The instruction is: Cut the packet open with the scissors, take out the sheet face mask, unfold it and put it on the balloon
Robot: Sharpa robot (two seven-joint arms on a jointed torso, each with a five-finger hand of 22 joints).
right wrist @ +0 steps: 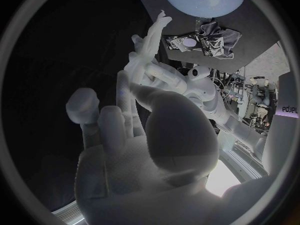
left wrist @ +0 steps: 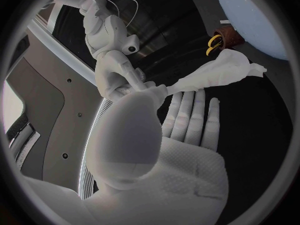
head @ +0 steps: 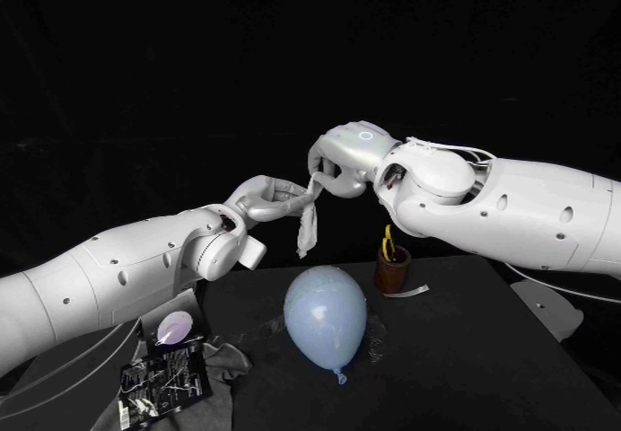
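The white sheet mask (head: pixel 310 229) hangs folded in a narrow strip in the air above the table's far edge. My left hand (head: pixel 266 199) pinches it near the top from the left, and my right hand (head: pixel 339 166) pinches its upper end from the right. In the left wrist view the mask (left wrist: pixel 219 70) runs out from my left hand's (left wrist: pixel 181 130) thumb, with the right hand (left wrist: pixel 115 70) at the same end. The pale blue balloon (head: pixel 325 314) lies on the table below. The black packet (head: pixel 161 382) lies at the front left. Yellow-handled scissors (head: pixel 387 241) stand in a brown cup (head: pixel 392 269).
A grey cloth (head: pixel 227 359) lies under and beside the packet. A small pale round thing (head: pixel 175 328) sits at the table's left edge. A white strip (head: pixel 407 290) lies beside the cup. The black table (head: pixel 479 359) has bare room to the right of the balloon.
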